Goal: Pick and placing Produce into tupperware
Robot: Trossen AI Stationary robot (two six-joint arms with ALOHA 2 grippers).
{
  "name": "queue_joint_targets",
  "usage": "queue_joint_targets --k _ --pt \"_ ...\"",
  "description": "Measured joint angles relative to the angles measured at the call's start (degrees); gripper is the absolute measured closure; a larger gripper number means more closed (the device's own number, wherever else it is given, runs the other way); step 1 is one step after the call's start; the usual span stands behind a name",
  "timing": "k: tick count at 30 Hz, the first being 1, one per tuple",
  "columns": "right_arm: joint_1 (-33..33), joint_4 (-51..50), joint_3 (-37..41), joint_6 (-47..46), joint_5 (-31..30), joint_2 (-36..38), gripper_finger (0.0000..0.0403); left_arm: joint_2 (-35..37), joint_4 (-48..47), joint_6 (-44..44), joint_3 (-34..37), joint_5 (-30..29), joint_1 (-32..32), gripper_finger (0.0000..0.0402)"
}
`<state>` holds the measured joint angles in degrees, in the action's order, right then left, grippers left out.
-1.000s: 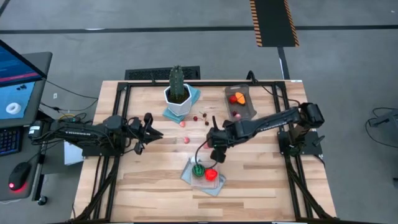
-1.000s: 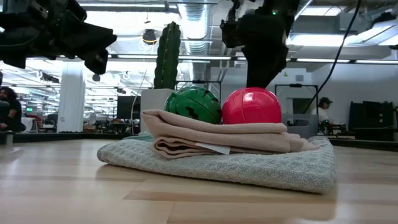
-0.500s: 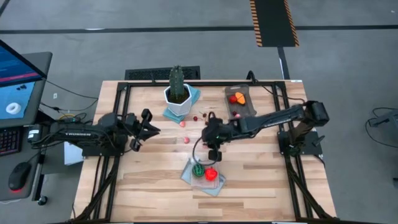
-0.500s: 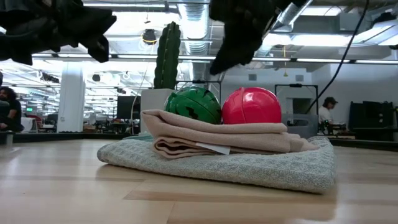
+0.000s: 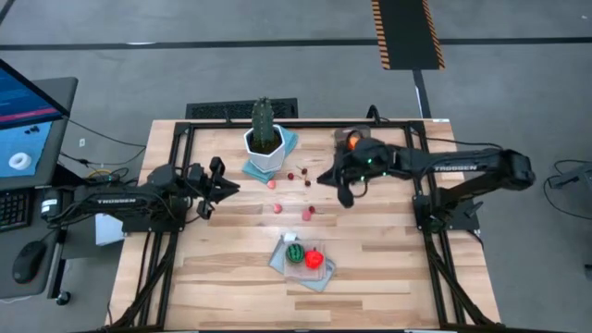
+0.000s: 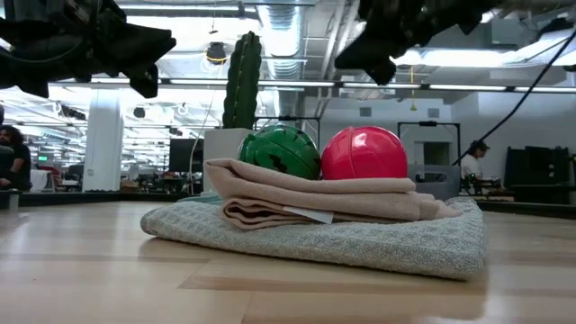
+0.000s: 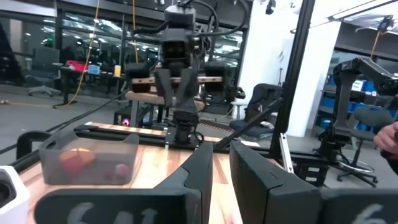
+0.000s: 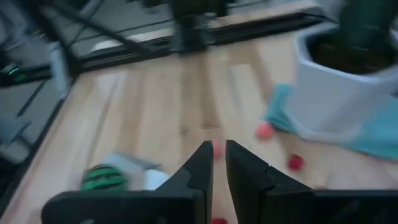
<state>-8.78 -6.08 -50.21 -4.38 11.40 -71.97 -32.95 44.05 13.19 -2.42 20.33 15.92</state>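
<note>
From where I stand, the right hand (image 5: 331, 178) hangs above the table (image 5: 388, 259) just beside the tupperware (image 5: 359, 153), its two fingers (image 8: 202, 163) drawn nearly together with only a thin gap; I see nothing between them, though I cannot tell for sure whether a tiny piece is pinched there. The tupperware sits near the back right of the table with an orange piece (image 5: 351, 141) and some red bits inside. The left hand (image 5: 218, 178) waits over the left side of the table, its fingers (image 7: 199, 171) close together and gripping nothing. A green-striped ball (image 5: 294, 253) and a red ball (image 5: 314, 259) rest side by side on a folded cloth (image 5: 310, 276) toward the front. Small red and pink berries (image 5: 275, 209) lie scattered on the bare wood between the cloth and the white pot (image 5: 264, 148) holding the cactus (image 5: 264, 118).
</note>
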Motion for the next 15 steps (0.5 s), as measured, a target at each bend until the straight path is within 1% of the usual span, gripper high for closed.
queue_joint_targets --k 3,5,7,12,15 --pt "-0.29 -1.1 1.28 -9.45 -0.11 0.06 0.0337 0.0 -0.03 0.02 0.0 0.05 0.0 0.0357" --pt "0.27 -2.65 1.8 -16.62 1.26 -0.5 0.0337 0.0 -0.2 0.02 0.0 0.03 -0.02 0.0357" --pt "1.75 -4.08 2.1 -18.94 1.81 -1.54 0.0337 0.0 -0.26 0.02 0.0 0.03 -0.02 0.0357" --pt "6.69 -3.86 2.07 -24.25 2.31 -4.11 0.0337 0.0 -0.38 -0.37 0.0 -0.54 -0.02 0.0357" --pt "8.48 -3.67 2.07 -25.56 2.27 -5.4 0.0337 0.0 -1.03 -1.04 0.02 -0.54 -0.02 0.0357"
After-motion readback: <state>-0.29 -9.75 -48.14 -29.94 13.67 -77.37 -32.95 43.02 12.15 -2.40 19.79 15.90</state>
